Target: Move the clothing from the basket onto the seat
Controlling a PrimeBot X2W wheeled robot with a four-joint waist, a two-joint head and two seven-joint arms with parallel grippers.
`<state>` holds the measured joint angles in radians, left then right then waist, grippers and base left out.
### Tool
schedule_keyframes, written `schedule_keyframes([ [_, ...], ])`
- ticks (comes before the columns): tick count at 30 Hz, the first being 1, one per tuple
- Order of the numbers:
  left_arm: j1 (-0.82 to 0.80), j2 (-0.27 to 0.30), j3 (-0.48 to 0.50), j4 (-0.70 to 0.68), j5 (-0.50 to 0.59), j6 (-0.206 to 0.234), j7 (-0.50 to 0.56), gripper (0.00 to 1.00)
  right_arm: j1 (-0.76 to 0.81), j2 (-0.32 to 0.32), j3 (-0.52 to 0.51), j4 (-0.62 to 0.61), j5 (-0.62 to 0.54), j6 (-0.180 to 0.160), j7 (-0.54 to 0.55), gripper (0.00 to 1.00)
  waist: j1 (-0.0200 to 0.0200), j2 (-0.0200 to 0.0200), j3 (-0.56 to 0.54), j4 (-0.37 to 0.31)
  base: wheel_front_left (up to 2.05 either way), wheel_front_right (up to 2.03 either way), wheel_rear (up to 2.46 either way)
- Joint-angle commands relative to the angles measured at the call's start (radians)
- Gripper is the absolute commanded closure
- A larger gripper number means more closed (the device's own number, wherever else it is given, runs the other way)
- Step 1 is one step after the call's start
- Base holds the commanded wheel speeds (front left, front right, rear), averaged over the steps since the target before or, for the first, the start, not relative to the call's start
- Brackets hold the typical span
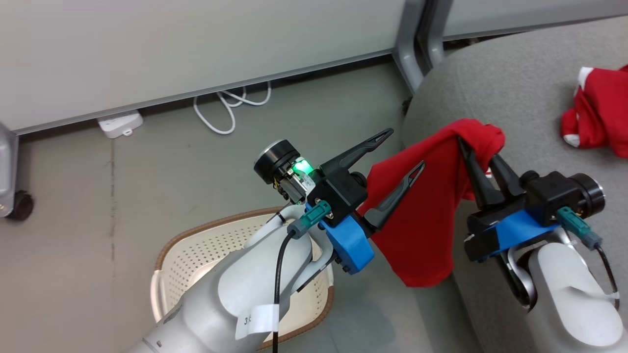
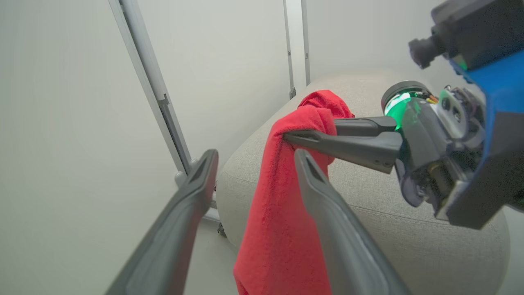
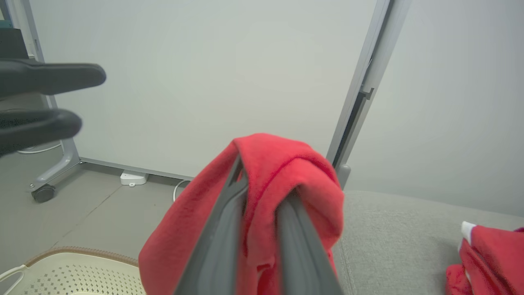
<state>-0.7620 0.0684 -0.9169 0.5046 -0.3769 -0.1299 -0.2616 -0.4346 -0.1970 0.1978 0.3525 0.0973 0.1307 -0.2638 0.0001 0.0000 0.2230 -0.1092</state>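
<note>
The basket (image 1: 196, 255) sits on the floor (image 1: 147, 171), left of the seat (image 1: 515, 98). 1 garment (image 1: 427, 220) hangs from the right gripper (image 1: 477, 148) at the seat's edge, with the left gripper (image 1: 406, 148) just left of it. A 2nd garment (image 1: 598, 113) lies on the seat, farther right.

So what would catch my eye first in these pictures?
The red garment dangling from the right gripper, shut on it at the grey sofa's edge. A second red garment lies on the sofa; the left gripper stands open beside the hanging one, a cream basket below.
</note>
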Motion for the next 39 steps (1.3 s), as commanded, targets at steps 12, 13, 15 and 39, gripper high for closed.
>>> schedule_keyframes([
  [12, -0.002, 0.003, -0.046, -0.003, 0.007, -0.001, -0.005, 0.0, 0.068, -0.004, -0.143, -0.086, -0.02, 0.0, -0.001, 1.0, -0.0001, 0.0, 0.053, -0.134, 0.0, 0.0, 0.0],
  [13, 0.0, 0.003, -0.055, -0.001, 0.007, -0.001, -0.005, 0.0, 0.078, -0.001, -0.161, -0.093, -0.021, 0.0, -0.001, 1.0, -0.0001, 0.0, 0.059, -0.149, 0.0, 0.0, 0.0],
  [15, 0.002, 0.002, -0.06, -0.001, 0.006, -0.001, -0.005, 0.0, 0.083, 0.001, -0.168, -0.097, -0.022, 0.0, -0.001, 1.0, -0.0001, 0.0, 0.063, -0.155, 0.0, 0.0, 0.0],
  [39, -0.017, 0.013, -0.077, -0.006, 0.004, 0.004, -0.005, 0.0, 0.002, 0.006, -0.268, -0.165, -0.022, 0.0, -0.001, 1.0, -0.0001, 0.0, 0.121, -0.19, 0.0, 0.0, 0.0],
])
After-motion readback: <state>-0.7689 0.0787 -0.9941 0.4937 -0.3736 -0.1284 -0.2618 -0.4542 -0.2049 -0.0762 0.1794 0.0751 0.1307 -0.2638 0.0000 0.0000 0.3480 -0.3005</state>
